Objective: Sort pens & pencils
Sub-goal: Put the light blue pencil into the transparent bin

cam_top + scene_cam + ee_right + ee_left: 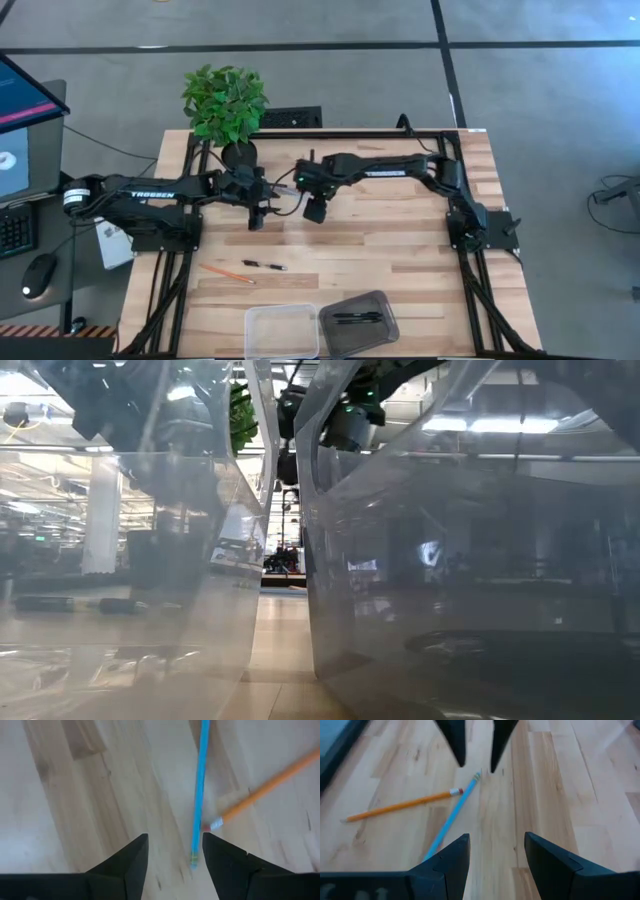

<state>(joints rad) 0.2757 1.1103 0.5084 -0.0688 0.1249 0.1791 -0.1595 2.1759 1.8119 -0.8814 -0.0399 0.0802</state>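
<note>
Both arms meet near the table's middle, just in front of the potted plant (pixel 225 104). Left gripper (pixel 257 219) points down over the wood, jaws open with a clear gap, nothing held. Right gripper (pixel 316 209) sits just beside it, jaws also open and empty.

Left wrist view: a blue pencil (pixel 451 817) and an orange pencil (pixel 400 806) lie flat on the table (pixel 400 250) between the two grippers. The orange one's eraser end comes up right beside the blue one's upper part. The right arm's two dark fingertips (pixel 456 742) hang just above the blue pencil's far end. Right wrist view: blue pencil (pixel 200 790) runs up from between the fingers, the orange pencil's eraser end (pixel 267 785) almost touching it.

High view: a second orange pencil (pixel 228 272) and a black pen (pixel 263 265) lie apart from the grippers, nearer the front edge. Two containers at the front edge: a clear one (pixel 282 331), contents not discernible, and a dark one (pixel 358 324) holding two black pens (pixel 356 318).

Low view is mostly filled by the container walls; gripper state not readable there
</note>
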